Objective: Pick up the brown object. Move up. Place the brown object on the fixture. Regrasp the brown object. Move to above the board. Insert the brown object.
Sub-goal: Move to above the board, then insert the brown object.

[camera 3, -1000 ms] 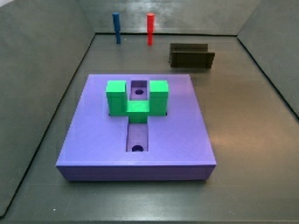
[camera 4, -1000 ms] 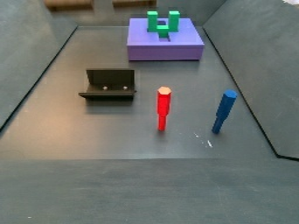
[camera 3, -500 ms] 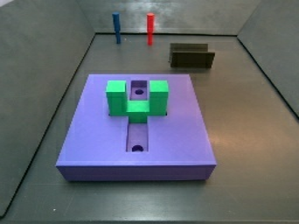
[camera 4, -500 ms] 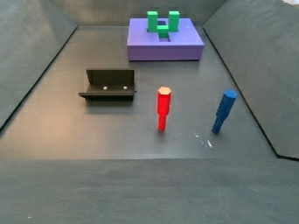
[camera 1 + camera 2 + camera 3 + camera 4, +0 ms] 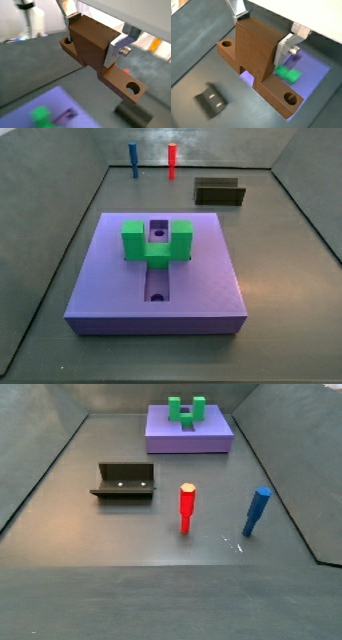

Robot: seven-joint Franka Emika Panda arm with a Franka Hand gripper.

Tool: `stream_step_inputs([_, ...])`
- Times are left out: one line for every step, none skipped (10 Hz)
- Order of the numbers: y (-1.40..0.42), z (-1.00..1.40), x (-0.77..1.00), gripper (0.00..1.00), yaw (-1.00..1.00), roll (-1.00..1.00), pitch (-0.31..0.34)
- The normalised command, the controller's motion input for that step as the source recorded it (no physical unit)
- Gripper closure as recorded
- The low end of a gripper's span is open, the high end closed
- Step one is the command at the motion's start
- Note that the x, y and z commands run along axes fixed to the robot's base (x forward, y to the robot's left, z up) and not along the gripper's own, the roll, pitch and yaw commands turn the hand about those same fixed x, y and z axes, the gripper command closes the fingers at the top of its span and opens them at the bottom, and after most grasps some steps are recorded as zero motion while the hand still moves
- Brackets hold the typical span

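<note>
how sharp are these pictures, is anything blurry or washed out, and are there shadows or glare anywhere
Both wrist views: the wood-brown bar with round holes clamped in the gripper is fairly sharp, while the purple board and dark fixture beneath look soft. A wrist view has a washed-out bright strip above. Both side views: even light, faint sheen on the grey floor, the gripper out of frame.

Floor [image 5: 274, 323]: flat, dark grey, slight sheen, carrying the board [image 5: 201, 278]. Plain grey walls rise around the board in a side view: left wall [image 5: 34, 208], right wall [image 5: 321, 178], far wall [image 5: 201, 143]. A thin dark seam runs where floor meets walls. Light is even and diffuse, with only a soft shadow along the board's near edge.
</note>
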Motion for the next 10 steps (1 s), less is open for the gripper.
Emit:
stream_step_inputs([-0.15,0.02,-0.15,1.0,-0.1,-1.0,-0.085])
stream_step_inputs([-0.03,0.01,-0.04,1.0,-0.09,-0.95,-0.047])
stream_step_inputs([-0.03,0.02,-0.06,1.0,-0.07,-0.79,-0.052])
stream_step_inputs([-0.01,0.0,-0.08,1.0,-0.04,-0.47,-0.068])
stream_step_inputs([0.01,0.0,-0.06,1.0,-0.02,-0.29,-0.059])
stream_step_inputs([0.0,0.0,0.0,1.0,0.0,-0.01,0.0])
stream_step_inputs([0.0,0.0,0.0,1.0,0.0,-0.05,0.0])
stream_step_inputs([0.0,-0.09,0.02,1.0,-0.17,-0.14,0.0])
stream_step_inputs([0.0,-0.11,0.07,1.0,-0.39,-0.26,0.0])
stream_step_inputs([-0.01,-0.04,0.06,1.0,-0.54,-0.46,0.0])
